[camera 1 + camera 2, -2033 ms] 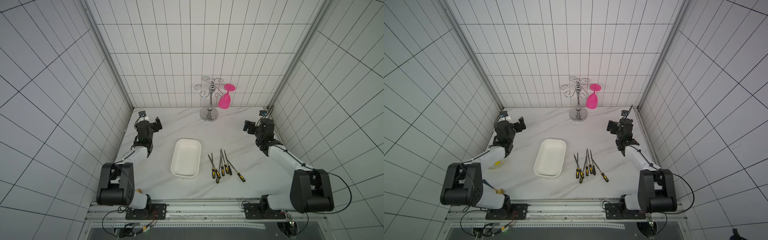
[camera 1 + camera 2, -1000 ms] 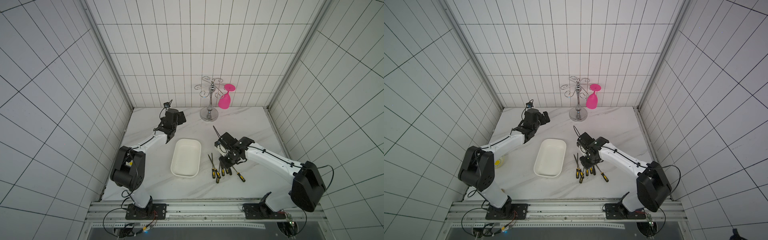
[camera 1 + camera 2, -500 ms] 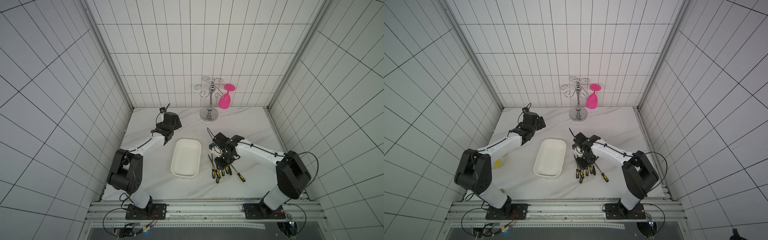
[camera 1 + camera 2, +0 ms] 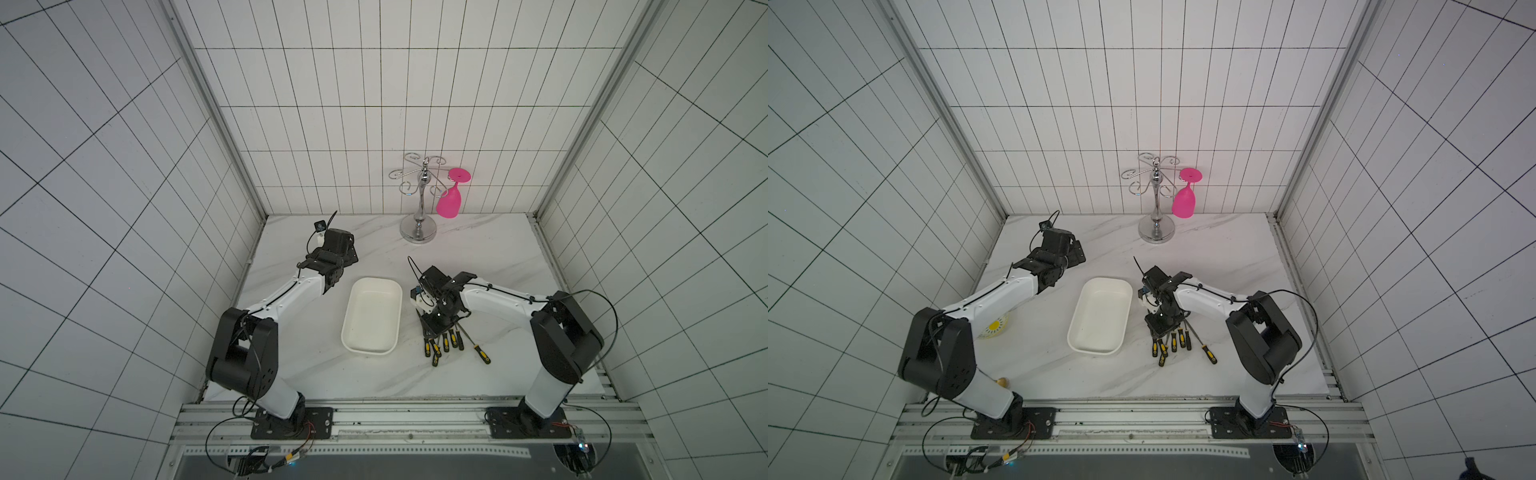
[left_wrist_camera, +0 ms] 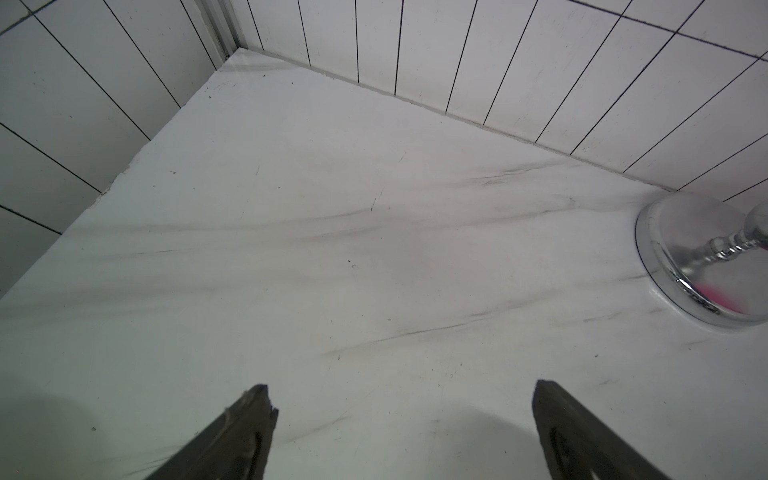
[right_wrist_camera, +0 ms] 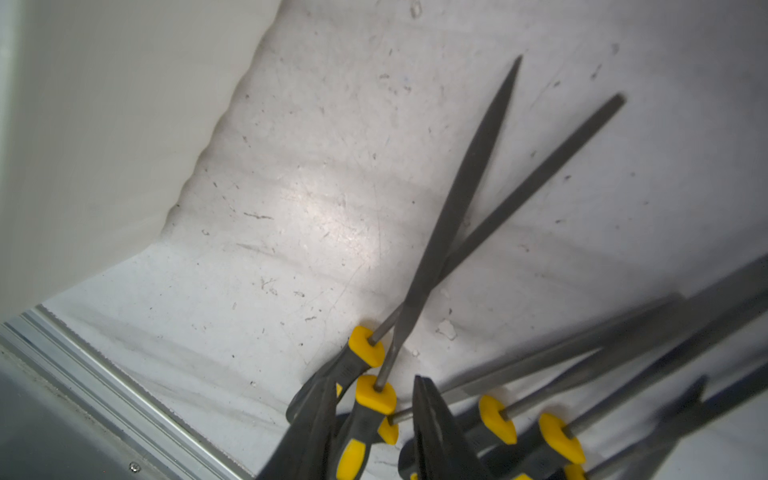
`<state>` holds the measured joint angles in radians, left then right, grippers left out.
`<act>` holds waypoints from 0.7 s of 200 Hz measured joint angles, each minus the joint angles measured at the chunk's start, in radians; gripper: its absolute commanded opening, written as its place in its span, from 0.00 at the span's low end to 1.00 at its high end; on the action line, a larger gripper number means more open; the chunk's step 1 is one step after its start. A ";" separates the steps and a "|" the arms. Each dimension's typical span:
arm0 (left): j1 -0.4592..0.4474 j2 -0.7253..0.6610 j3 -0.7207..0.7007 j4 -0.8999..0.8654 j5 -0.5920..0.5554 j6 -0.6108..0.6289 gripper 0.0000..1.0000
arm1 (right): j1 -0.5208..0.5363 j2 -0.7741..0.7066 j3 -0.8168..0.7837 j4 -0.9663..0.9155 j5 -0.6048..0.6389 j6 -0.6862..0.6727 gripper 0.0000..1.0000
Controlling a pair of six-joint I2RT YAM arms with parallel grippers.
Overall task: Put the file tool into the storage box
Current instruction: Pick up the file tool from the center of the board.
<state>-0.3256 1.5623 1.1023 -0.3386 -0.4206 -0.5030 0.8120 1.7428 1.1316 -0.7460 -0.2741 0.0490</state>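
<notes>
The white storage box point(image 4: 371, 320) point(image 4: 1100, 320) lies empty at the middle of the marble table, and its wall point(image 6: 104, 124) shows in the right wrist view. Several file tools point(image 4: 444, 343) point(image 4: 1173, 343) with black-and-yellow handles lie fanned just right of it. My right gripper point(image 4: 432, 330) point(image 4: 1160, 326) point(image 6: 372, 379) is down on the fan's left side. Its fingers flank the handle of one file point(image 6: 462, 187), which crosses over another, and a thin gap still shows on one side. My left gripper point(image 4: 349, 253) point(image 4: 1077, 253) point(image 5: 400, 384) hangs open and empty over bare table behind the box's left end.
A chrome glass stand point(image 4: 418, 228) point(image 5: 698, 266) with a pink glass point(image 4: 449, 203) hanging from it stands at the back wall. A small round dish point(image 4: 994, 328) sits under the left arm. An aluminium rail point(image 6: 83, 374) runs along the table's front edge.
My right arm swung in from the right side, came down onto the files, and its jaws have narrowed round one handle. My left arm reached out from the left wall toward the back middle.
</notes>
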 measured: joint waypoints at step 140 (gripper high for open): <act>-0.010 -0.203 -0.205 -0.019 0.094 -0.082 0.99 | 0.004 -0.041 -0.124 0.071 0.008 0.031 0.31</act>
<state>-0.3359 1.3598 0.8974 -0.3580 -0.3267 -0.5850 0.8158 1.7020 1.0073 -0.6754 -0.2665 0.0795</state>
